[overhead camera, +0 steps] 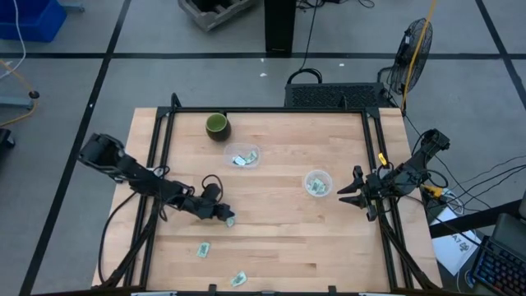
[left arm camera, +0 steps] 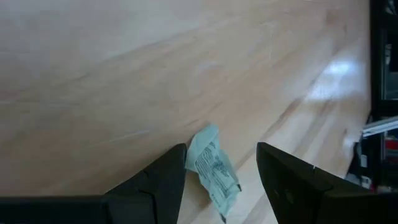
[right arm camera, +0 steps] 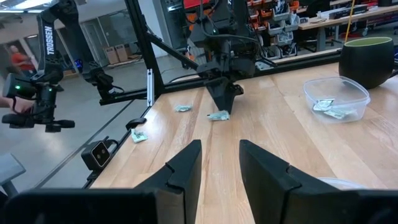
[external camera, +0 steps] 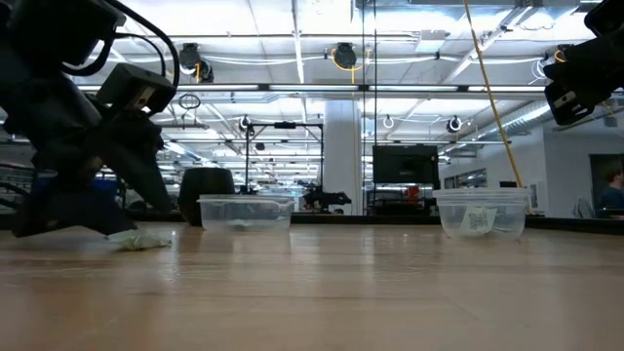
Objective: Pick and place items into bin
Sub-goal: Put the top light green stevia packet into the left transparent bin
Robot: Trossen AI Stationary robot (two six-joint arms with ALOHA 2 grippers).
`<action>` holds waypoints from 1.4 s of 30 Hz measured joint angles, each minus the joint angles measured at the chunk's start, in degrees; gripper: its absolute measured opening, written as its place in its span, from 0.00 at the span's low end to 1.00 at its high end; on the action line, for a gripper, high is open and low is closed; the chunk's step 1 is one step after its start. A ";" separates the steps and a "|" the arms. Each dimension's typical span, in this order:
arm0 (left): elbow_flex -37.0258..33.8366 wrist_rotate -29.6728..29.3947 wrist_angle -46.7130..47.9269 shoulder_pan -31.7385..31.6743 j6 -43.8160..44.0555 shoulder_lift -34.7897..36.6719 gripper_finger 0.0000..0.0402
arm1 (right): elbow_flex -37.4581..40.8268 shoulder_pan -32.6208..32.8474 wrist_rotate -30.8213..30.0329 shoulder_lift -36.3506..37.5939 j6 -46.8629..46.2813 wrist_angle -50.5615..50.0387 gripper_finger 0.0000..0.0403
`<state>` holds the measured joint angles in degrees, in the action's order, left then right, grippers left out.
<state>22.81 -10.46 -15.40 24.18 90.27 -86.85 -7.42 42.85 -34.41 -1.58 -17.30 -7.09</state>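
Straddling fingers (left arm camera: 168, 180) half-hiding packet (left arm camera: 212, 167)

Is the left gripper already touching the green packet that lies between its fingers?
Cannot tell. In the left wrist view the packet lies between the open left gripper; one edge meets a finger, but contact is unclear.

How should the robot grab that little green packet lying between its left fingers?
The packet lies flat on the table between the open left gripper's fingers. It is best taken from above, pinching across its narrow width at the middle. The long edges face the fingers, so closing there should catch it. It looks thin, so the fingers probably need to reach the wood.
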 joint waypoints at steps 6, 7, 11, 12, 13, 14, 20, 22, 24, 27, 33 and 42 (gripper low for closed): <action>-0.09 0.98 -1.59 0.36 -0.18 -0.74 0.42 | 0.00 0.00 0.00 0.00 0.00 0.00 0.25; -0.11 1.30 -2.03 0.42 -0.46 -0.76 0.39 | 0.00 -0.02 0.00 0.00 0.00 0.00 0.25; -0.02 4.16 -2.38 0.61 -1.73 -0.78 0.27 | 0.00 0.00 0.00 0.00 0.00 0.00 0.25; -0.02 4.64 -2.38 0.63 -1.86 -0.78 0.25 | 0.00 -0.02 0.00 0.01 0.00 0.00 0.25; -0.02 4.98 -2.36 0.63 -1.93 -0.78 0.23 | 0.00 0.00 0.00 0.00 0.00 0.00 0.25; -0.02 5.28 -2.36 0.63 -2.17 -0.78 0.20 | 0.00 -0.01 0.00 0.01 0.00 0.00 0.25; -0.04 5.35 -2.51 0.70 -3.58 -0.78 0.04 | 0.00 0.00 0.00 0.00 0.00 0.00 0.25; -0.04 4.68 -2.53 0.71 -4.01 -0.78 0.02 | 0.00 -0.01 0.00 0.01 0.00 0.00 0.25; -0.04 4.00 -2.66 0.50 -4.33 -0.78 0.02 | 0.00 -0.01 0.00 0.01 0.00 0.00 0.25; -0.10 2.45 -3.67 -0.32 -6.21 -0.78 0.02 | 0.00 0.00 0.00 0.00 0.00 0.00 0.25; -0.42 -2.15 -9.78 -4.74 -13.60 -1.06 0.03 | 0.00 0.00 0.00 0.00 0.00 0.00 0.25; -0.31 -1.86 -22.99 -16.34 -26.82 -0.89 0.01 | 0.00 -0.02 0.00 0.00 0.00 0.00 0.25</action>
<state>22.50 -12.31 -38.39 7.85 63.45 -87.74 -7.42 42.84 -34.41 -1.58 -17.30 -7.09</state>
